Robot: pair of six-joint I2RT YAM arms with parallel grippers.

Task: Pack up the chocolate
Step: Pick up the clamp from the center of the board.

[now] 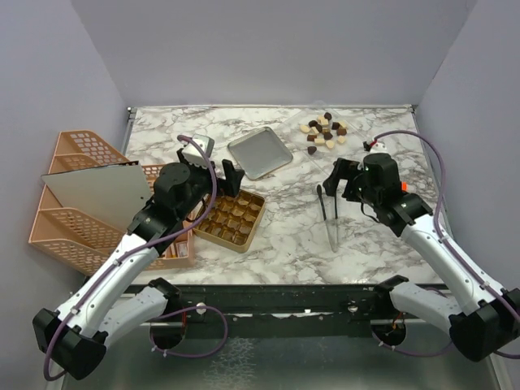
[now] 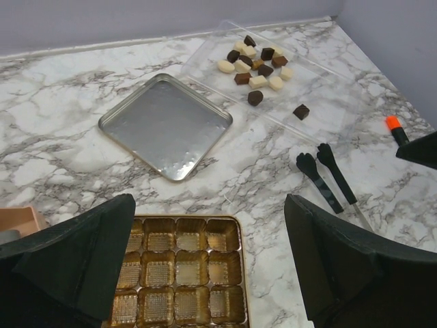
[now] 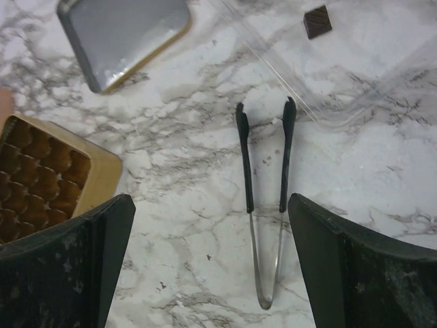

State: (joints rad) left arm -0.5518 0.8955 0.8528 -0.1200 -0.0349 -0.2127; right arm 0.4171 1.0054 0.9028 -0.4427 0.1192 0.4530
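Observation:
The chocolate [image 1: 323,132] lies as several dark, light brown and cream pieces on a clear plastic sheet at the back right, also seen in the left wrist view as the chocolate [image 2: 256,65]. One dark piece [image 3: 317,20] shows in the right wrist view. The golden compartment tray [image 1: 231,218] sits left of centre, its cells [image 2: 177,270] empty. My left gripper [image 1: 218,193] hovers open over the tray's far edge [image 2: 208,205]. My right gripper [image 1: 341,185] is open above black-tipped metal tongs [image 3: 265,178], holding nothing [image 3: 210,201].
A silver square tin lid [image 1: 260,152] lies inside-up behind the tray. The tongs [image 1: 327,215] lie on the marble right of the tray. Peach plastic file baskets [image 1: 77,203] with a grey board fill the left side. Grey walls enclose the table.

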